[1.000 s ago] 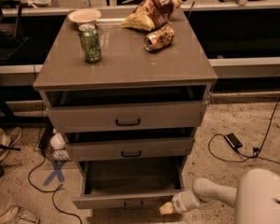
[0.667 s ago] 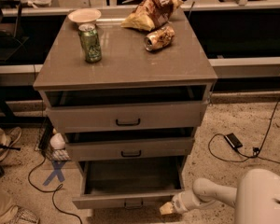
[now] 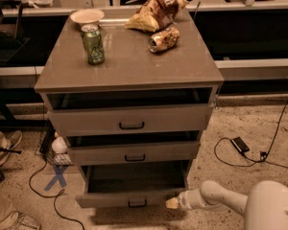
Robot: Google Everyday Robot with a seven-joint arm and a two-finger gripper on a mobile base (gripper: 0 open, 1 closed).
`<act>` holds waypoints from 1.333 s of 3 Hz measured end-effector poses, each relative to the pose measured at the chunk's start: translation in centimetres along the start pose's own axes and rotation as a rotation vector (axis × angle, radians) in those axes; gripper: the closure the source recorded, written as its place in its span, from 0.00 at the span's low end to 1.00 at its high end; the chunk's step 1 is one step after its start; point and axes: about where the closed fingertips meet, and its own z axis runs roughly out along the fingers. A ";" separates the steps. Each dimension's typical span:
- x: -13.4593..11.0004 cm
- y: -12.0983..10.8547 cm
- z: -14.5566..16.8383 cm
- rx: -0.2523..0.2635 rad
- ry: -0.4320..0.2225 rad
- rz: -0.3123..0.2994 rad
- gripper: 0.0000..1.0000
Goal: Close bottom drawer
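Three drawers hang open; the claw meets the lowest one.

The bottom drawer (image 3: pixel 110 199), pulled furthest out, lies just left of the claw (image 3: pixel 172 203), which sits at the right end of its front; whether the claw is spread or pressed together cannot be told. Up and left of the claw are one middle drawer (image 3: pixel 101 155) and one top drawer (image 3: pixel 86 121). Higher still stand one bowl (image 3: pixel 86 16), one upright green can (image 3: pixel 93 44), one snack bag (image 3: pixel 156 13) and one tipped can (image 3: pixel 163 39). Since a second ago, claw and drawer keep the same relation.
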 end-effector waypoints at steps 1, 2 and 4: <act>0.0 0.0 0.0 0.000 0.000 0.000 1.00; -3.1 -0.9 0.7 0.010 -0.043 -0.016 1.00; -7.3 -1.7 1.7 0.020 -0.094 -0.045 1.00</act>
